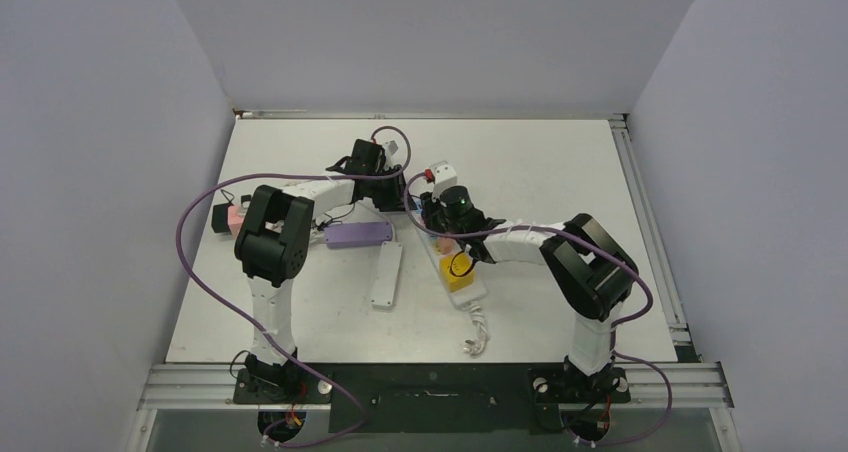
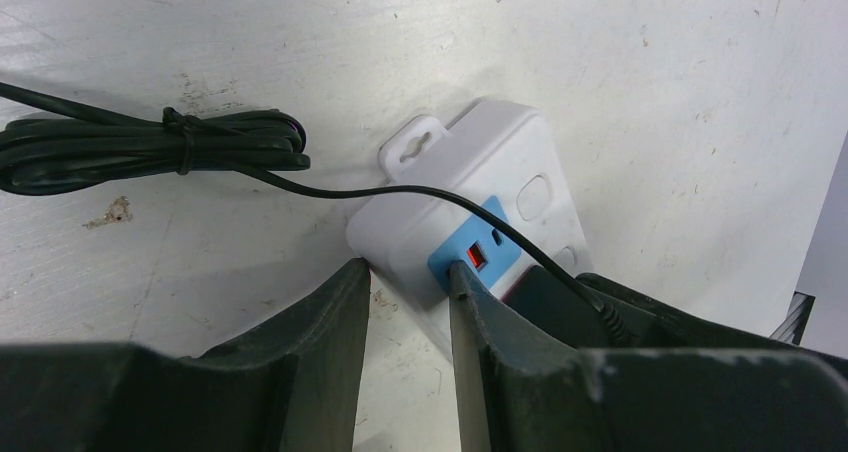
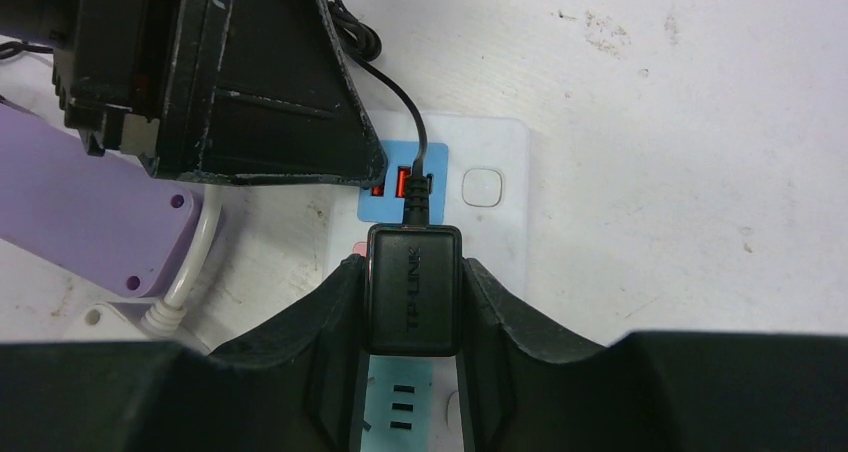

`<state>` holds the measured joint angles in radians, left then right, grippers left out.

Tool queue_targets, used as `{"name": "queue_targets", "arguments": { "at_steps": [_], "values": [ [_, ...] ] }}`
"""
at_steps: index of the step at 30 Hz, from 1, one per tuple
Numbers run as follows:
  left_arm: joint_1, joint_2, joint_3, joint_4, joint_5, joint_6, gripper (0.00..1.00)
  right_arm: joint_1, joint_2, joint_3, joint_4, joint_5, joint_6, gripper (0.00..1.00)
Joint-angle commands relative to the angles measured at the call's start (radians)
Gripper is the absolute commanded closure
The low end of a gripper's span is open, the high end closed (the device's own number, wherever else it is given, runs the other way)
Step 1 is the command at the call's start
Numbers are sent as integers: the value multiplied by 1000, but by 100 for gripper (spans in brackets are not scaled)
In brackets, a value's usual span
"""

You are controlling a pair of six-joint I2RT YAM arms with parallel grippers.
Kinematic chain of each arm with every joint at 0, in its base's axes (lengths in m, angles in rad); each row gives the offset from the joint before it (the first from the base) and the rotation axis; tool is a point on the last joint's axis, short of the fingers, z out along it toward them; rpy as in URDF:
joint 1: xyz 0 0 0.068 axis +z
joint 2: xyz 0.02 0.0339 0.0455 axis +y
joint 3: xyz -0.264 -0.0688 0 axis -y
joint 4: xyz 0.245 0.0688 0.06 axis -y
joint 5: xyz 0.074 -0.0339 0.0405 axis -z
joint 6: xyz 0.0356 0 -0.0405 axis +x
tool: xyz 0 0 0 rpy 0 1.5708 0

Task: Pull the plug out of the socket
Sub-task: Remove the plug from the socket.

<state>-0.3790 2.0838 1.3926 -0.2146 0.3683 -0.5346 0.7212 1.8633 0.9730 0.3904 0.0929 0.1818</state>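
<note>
Plainly the step in hand is the extraction itself. The right gripper (image 3: 412, 268) is clamped on the black TP-Link adapter plug (image 3: 413, 307), one finger (image 3: 325, 317) on each flank. The plug sits seated in the white power strip (image 3: 505, 232), which lies flat near the middle of the table (image 3: 680, 122).

To do it well, I would draw the plug straight out along its pins, square to the strip's face, with no rocking or twisting. A slanted pull would likely bind the pins or drag the whole strip along. The fingers cover most of the plug's flanks, which should help against slipping. The thin black cable (image 3: 398, 97) leaves the plug's far end and crosses the strip's blue switch panel (image 3: 372, 208) to a tied bundle (image 2: 150, 147) beyond. It has slack and ought not to resist.

The left gripper (image 2: 405, 272) braces the strip's far end, just beyond the plug. Its fingers stand narrowly apart astride a corner, one against the side wall and the other on the blue panel. It looks clamped there, though from this angle it may only be bearing down. Either way, that hold needs to be firm while the right one pulls.
</note>
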Motion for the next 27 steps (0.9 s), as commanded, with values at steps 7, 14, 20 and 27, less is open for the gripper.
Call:
{"name": "queue_targets", "arguments": {
  "at_steps": [7,14,20,27],
  "values": [
    [6,93,-36,-114,-173,76,71,7,-24,13,-46,-9,-3,95],
    [6,95,-37,-115,-173,77,70,95,-15,33,-65,159,-90,95],
    [6,96,-37,-115,-171,76,71,92,-22,26,-60,157,-81,95],
    [5,97,-41,-112,-175,75,71,-16,-51,-16,-10,-58,30,95]
  ]
}}
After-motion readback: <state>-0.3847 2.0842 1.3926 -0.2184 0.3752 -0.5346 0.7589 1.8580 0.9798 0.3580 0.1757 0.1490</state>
